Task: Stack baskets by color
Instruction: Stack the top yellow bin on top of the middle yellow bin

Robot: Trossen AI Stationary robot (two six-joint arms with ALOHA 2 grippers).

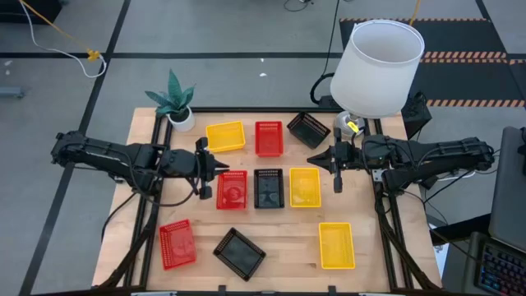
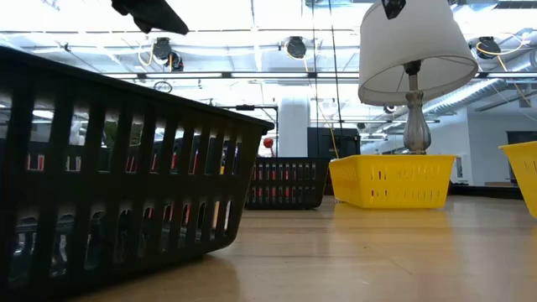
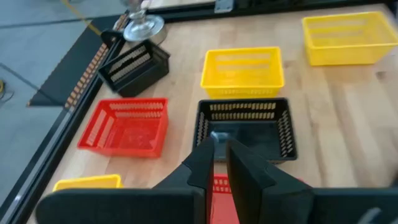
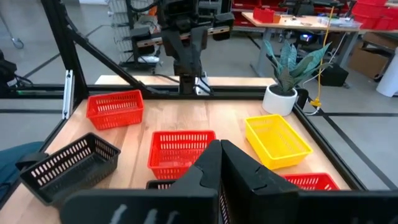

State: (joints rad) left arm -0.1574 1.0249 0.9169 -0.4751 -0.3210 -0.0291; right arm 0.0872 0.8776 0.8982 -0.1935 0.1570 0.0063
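Observation:
Nine mesh baskets lie singly on the wooden table. In the far row are a yellow basket (image 1: 225, 136), a red one (image 1: 269, 137) and a black one (image 1: 308, 129). The middle row holds red (image 1: 232, 189), black (image 1: 269, 188) and yellow (image 1: 304, 187). Near the front edge lie red (image 1: 177, 243), black (image 1: 239, 252) and yellow (image 1: 336, 245). My left gripper (image 1: 223, 168) hovers over the middle red basket's far left corner, slanting down, its fingers (image 3: 205, 158) a little apart and empty. My right gripper (image 1: 312, 159) hangs shut and empty above the gap between the rows.
A lamp with a white shade (image 1: 378, 66) stands at the table's far right corner and a potted plant (image 1: 174, 103) at the far left. The low view is half blocked by the front black basket (image 2: 109, 184). Bare wood lies between the middle and front rows.

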